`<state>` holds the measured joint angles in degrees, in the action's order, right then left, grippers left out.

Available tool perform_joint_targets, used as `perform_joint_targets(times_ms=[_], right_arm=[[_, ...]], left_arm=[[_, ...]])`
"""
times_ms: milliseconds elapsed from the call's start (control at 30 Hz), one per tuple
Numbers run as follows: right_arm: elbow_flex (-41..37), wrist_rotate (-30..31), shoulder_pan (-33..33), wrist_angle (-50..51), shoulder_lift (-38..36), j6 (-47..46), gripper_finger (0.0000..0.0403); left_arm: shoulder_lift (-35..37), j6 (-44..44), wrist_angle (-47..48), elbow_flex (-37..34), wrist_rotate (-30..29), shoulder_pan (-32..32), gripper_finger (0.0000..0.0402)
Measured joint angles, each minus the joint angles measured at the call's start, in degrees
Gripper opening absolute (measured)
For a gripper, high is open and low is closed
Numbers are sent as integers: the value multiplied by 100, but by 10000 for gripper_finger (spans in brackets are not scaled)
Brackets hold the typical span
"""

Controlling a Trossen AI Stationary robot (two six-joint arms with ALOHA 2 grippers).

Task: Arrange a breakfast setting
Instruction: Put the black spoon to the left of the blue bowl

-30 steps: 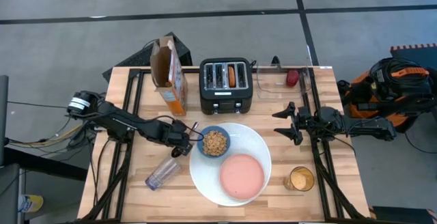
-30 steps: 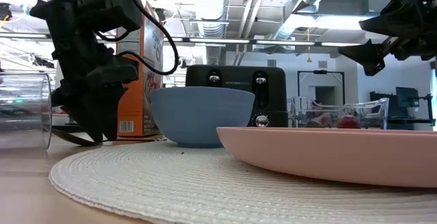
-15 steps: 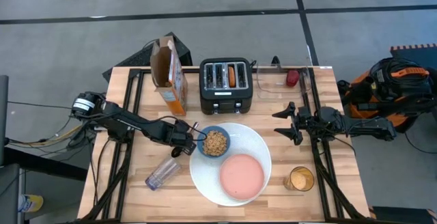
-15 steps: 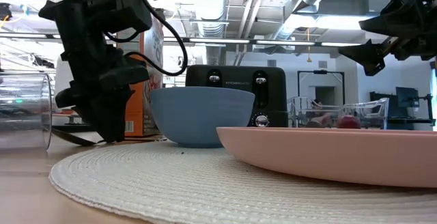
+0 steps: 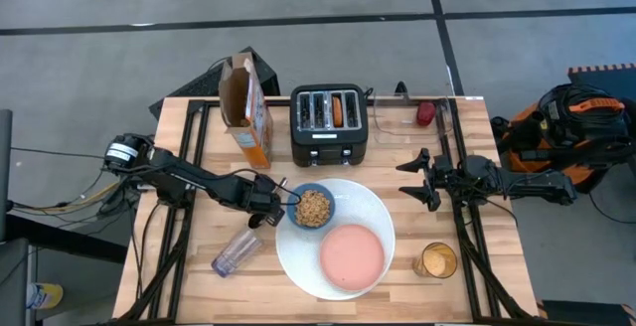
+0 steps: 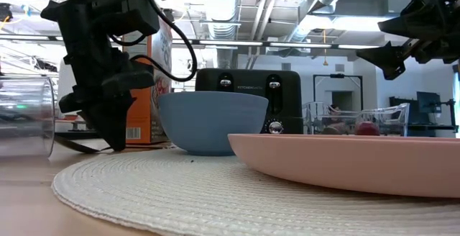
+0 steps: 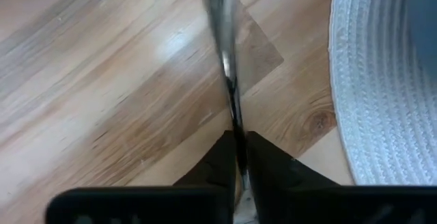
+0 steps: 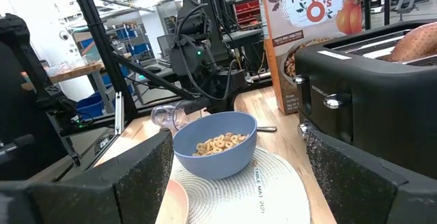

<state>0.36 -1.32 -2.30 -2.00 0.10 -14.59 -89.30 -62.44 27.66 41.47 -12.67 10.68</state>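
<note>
Left gripper (image 7: 237, 166) down at table level, fingers clamped on the spoon (image 7: 225, 60), handle pinched edge-on between the pads with the shaft running straight ahead of the jaws over bare wood. Spoon lying on the table (image 5: 189, 266) directly forward of the gripper, just beside the placemat (image 5: 378, 212) rim and close to the bowl (image 5: 313, 208). Handling estimate for the spoon: thin polished metal, stiff, light, slippery; likely to pivot or slide in a two-point pinch, so best held mid-handle, square across the flat, and lifted level. Bowl, just beyond the fingertips: smooth blue glazed ware, rounded wall, filled with loose cereal rings; probably brittle and prone to spilling if tipped. Placemat: large, white, round, woven-looking ribbed surface; carries the bowl and a smooth pink plate (image 5: 352, 256). Tumbler (image 5: 236, 253): clear, purplish, cylindrical, lying on its side to the side of the gripper; likely to roll, to be taken across the wall near the middle. Box (image 5: 244, 107): orange card, tall, open-topped, upright beyond the gripper; light, crushable. Toaster (image 5: 329, 125): black, slotted, hard-shelled, with browned bread (image 5: 339, 109) in one slot. Right gripper (image 5: 425, 179) raised well off to the far side of the placemat, fingers spread wide, nothing between them. Amber glass (image 5: 436, 261) near the table edge, below that gripper.
</note>
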Motion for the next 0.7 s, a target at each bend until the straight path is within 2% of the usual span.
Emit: perform_joint_targets(times_ms=[67,700], right_arm=[[2,0,-1,0,0,0,356],[2,-4,-1,0,0,0,356]], left_arm=[[0,-23,1,2,15,2,5],[176,-39,166,-2,246,17,0]])
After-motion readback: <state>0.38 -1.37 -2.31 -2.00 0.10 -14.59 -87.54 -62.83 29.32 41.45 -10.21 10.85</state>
